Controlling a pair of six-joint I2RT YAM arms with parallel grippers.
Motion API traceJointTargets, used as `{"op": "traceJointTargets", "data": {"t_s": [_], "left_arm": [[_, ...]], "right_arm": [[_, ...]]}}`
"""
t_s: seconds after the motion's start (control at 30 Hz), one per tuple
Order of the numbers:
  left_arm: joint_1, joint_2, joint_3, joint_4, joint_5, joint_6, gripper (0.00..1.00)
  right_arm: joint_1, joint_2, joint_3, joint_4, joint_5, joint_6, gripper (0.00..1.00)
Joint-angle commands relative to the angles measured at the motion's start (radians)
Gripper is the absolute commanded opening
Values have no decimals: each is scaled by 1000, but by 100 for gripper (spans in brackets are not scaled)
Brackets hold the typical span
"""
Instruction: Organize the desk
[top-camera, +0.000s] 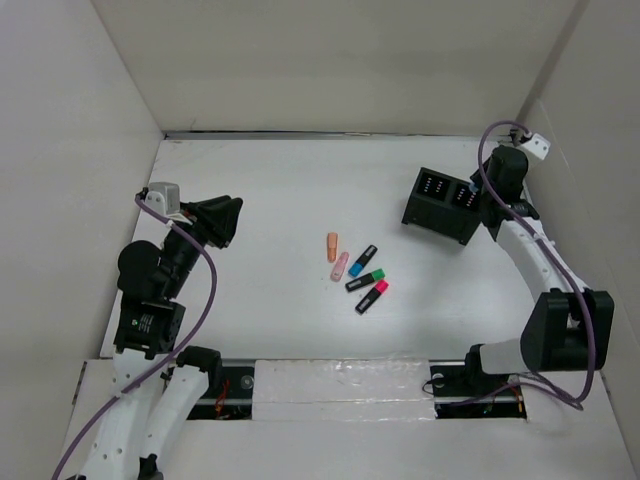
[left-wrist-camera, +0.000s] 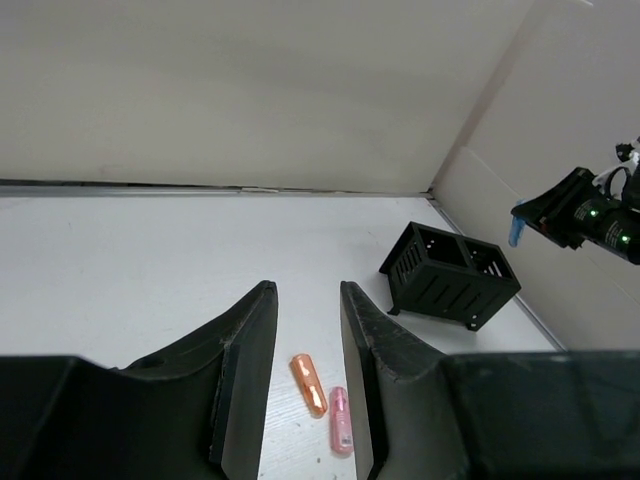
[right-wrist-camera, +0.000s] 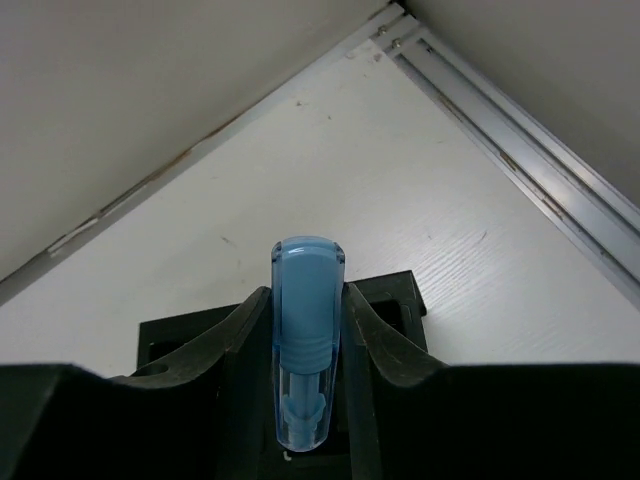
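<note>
The white desk (top-camera: 270, 190) holds several markers near its middle: an orange one (top-camera: 332, 246), a pink one (top-camera: 340, 266), a black one with a blue cap (top-camera: 362, 260), one with a green cap (top-camera: 365, 279) and one with a red cap (top-camera: 372, 297). My left gripper (top-camera: 225, 220) is open and empty, left of the markers. In the left wrist view the orange marker (left-wrist-camera: 309, 385) and pink marker (left-wrist-camera: 341, 420) lie between its open jaws (left-wrist-camera: 306, 292), below them. My right gripper (right-wrist-camera: 306, 295) is shut on a light blue marker (right-wrist-camera: 305, 340) above the black organizer box (top-camera: 442, 207).
White walls border the desk on the left, back and right. The organizer box (left-wrist-camera: 450, 275) stands at the back right near the wall; its rim (right-wrist-camera: 408, 300) shows under my right jaws. A metal rail (right-wrist-camera: 520, 130) runs along the wall's foot.
</note>
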Motion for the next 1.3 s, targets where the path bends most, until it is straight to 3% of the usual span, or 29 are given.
{"op": "traceJointTargets", "data": {"t_s": [0.0, 0.33, 0.37, 0.5, 0.57, 0.67, 0.77, 0.8, 0.83, 0.9, 1.03, 1.07, 1.17, 1.2, 1.27], "left_arm": [[-1, 6, -7, 47, 9, 1, 28], [-1, 6, -7, 42, -3, 6, 29], [-1, 5, -7, 42, -2, 6, 29], [-1, 8, -9, 42, -8, 8, 29], [-1, 11, -7, 42, -3, 6, 29], [-1, 15, -9, 45, -2, 6, 29], [-1, 17, -6, 41, -7, 8, 29], [-1, 14, -6, 44, -6, 8, 29], [-1, 12, -7, 44, -13, 11, 29], [-1, 12, -6, 35, -42, 12, 28], [-1, 5, -9, 34, -49, 15, 28], [-1, 6, -10, 34, -54, 14, 28], [-1, 12, -6, 33, -49, 14, 28], [-1, 9, -7, 34, -43, 14, 28], [-1, 14, -7, 34, -46, 14, 28]], "right_arm": [[-7, 68, 9, 31, 42, 15, 17], [-8, 145, 46, 43, 57, 20, 25], [-8, 150, 49, 34, 65, 21, 29], [13, 150, 53, 6, 82, 31, 67], [35, 139, 44, 14, 82, 26, 73], [59, 95, 49, -3, 87, 30, 75], [125, 4, 9, 26, 68, 21, 43], [192, -19, -6, 38, 32, 21, 17], [232, -39, -23, 55, 13, 18, 8], [367, -68, -77, 102, -36, -9, 0], [591, -10, -111, 71, -90, -58, 0], [627, 16, -111, 49, -100, -58, 5], [731, 117, -92, -2, -128, -71, 37], [751, 139, -91, -2, -127, -74, 56], [776, 189, -83, 17, -131, -74, 69]]}}
